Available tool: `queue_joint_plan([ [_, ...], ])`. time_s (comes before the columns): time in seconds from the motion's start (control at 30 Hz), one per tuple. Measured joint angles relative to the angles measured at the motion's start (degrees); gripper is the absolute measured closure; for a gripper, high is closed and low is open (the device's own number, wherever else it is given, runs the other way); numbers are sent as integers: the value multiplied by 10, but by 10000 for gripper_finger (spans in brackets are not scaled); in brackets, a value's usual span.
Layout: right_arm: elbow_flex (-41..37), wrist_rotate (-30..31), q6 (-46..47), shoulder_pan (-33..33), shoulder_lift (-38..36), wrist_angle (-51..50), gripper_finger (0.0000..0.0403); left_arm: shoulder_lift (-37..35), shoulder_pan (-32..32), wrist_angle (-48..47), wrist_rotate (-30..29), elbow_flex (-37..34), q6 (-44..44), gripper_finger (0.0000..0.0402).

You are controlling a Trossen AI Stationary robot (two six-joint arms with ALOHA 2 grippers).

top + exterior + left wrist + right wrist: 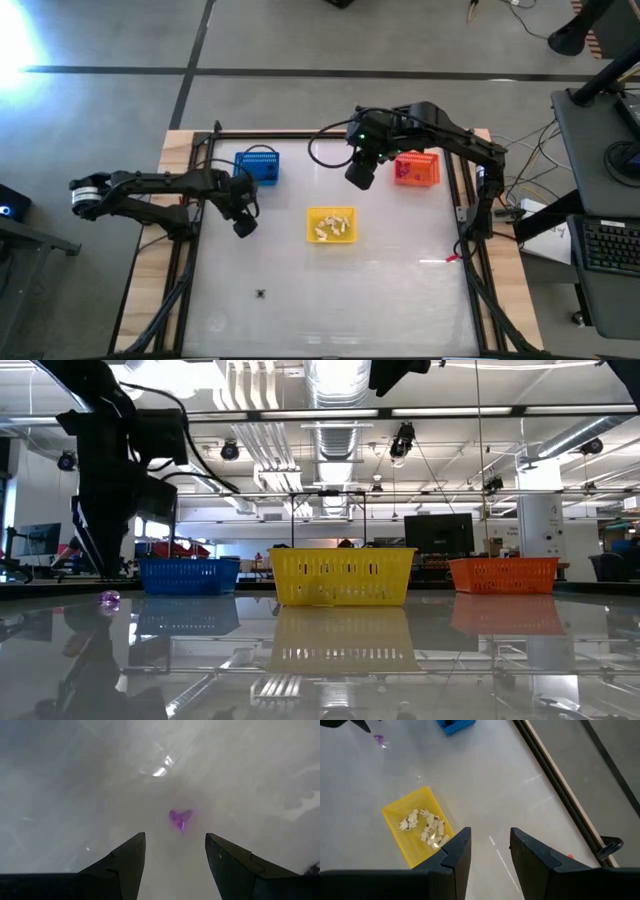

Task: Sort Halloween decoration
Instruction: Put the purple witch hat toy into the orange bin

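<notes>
1. Cream-white trinkets (331, 227) lay heaped in the yellow basket (345, 214) at the middle of the counter (400, 290), so that colour looked largely sorted.
2. Whether the blue basket (259, 165) held anything I could not tell from the overhead view; the orange basket (417, 168) seemed to have something purple in it, too small to make out.
3. One purple trinket (180, 819) sat loose on the counter, just ahead of the left hand (175, 855), whose fingers stood wide apart with nothing between them.
4. That left hand (244, 224) hung low near the blue basket, apart from the purple piece, so I judged the pickup not yet made.
5. A black spidery trinket (261, 293) lay alone toward the near edge of the counter, well apart from every basket and from both arms.
6. The right hand (359, 172) was held high between the blue and orange baskets, fingers parted and holding nothing.
7. By my reckoning at least two pieces were left: the purple one, then the black one.
</notes>
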Motion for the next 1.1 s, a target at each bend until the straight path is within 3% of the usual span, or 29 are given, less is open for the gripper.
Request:
queue_joint_plan([
  [0.2,0,0,-3,0,0,0,275,15,-12,54,1,-26,-21,212],
  [0.83,0,0,-3,-2,0,0,275,93,-35,88,-4,-26,-2,213],
  [0.97,0,0,-3,-2,0,0,275,88,-35,87,-6,-28,8,240],
  [1.1,0,0,-3,-2,0,0,275,86,-35,82,-10,-28,22,300],
])
